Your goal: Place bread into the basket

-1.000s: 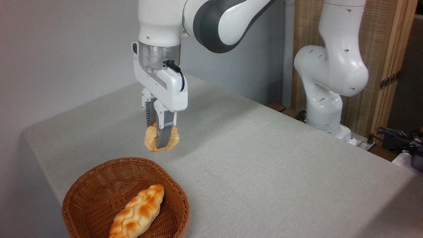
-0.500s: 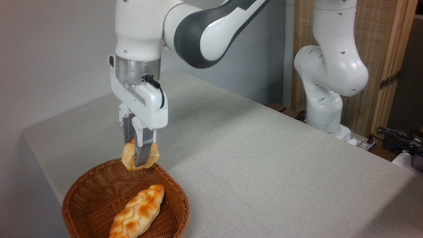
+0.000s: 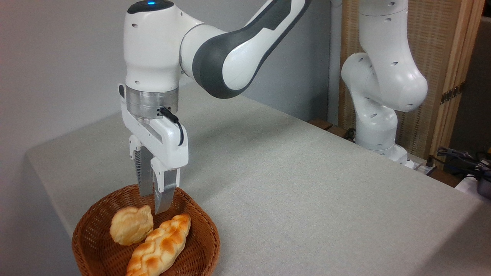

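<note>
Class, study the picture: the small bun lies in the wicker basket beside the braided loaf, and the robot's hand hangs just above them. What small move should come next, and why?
Probably a straight lift upward. The bread lies free inside the basket, beside the braided loaf. The hand is open, holds nothing, and its fingertips hang low over the rim, so rising first should avoid knocking either piece.

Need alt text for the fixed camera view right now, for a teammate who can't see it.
The small bun lies in the wicker basket beside a braided loaf, released. The white arm's tool hangs open just above them, over the basket's far side, on a grey table.
</note>
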### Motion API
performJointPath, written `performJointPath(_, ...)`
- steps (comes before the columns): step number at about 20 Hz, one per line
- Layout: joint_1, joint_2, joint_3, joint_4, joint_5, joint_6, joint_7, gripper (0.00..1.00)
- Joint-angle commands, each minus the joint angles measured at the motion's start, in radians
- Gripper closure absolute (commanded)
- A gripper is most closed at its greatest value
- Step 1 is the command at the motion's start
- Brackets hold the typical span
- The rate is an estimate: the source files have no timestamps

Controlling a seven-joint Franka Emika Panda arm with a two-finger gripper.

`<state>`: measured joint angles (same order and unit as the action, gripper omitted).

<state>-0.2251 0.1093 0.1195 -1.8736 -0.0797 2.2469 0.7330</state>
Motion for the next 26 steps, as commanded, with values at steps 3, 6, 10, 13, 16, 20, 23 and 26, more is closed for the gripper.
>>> performJointPath(3,-0.003,0.009,0.008,0.016,-0.020,0.014,-0.006,0.00)
performJointPath(6,-0.005,0.009,0.008,0.016,-0.020,0.014,-0.006,0.00)
performJointPath(10,-0.005,0.000,0.006,0.016,-0.020,0.013,-0.007,0.00)
performJointPath(13,-0.005,-0.042,0.008,0.016,-0.022,-0.004,-0.014,0.00)
performJointPath(16,-0.005,-0.108,0.006,0.017,-0.020,-0.104,-0.037,0.00)
performJointPath(20,-0.006,-0.178,0.000,0.016,-0.005,-0.240,-0.038,0.00)
performJointPath(23,-0.008,-0.226,-0.004,0.016,-0.005,-0.341,-0.038,0.00)
performJointPath(26,-0.007,-0.244,0.000,0.016,-0.003,-0.435,-0.037,0.00)
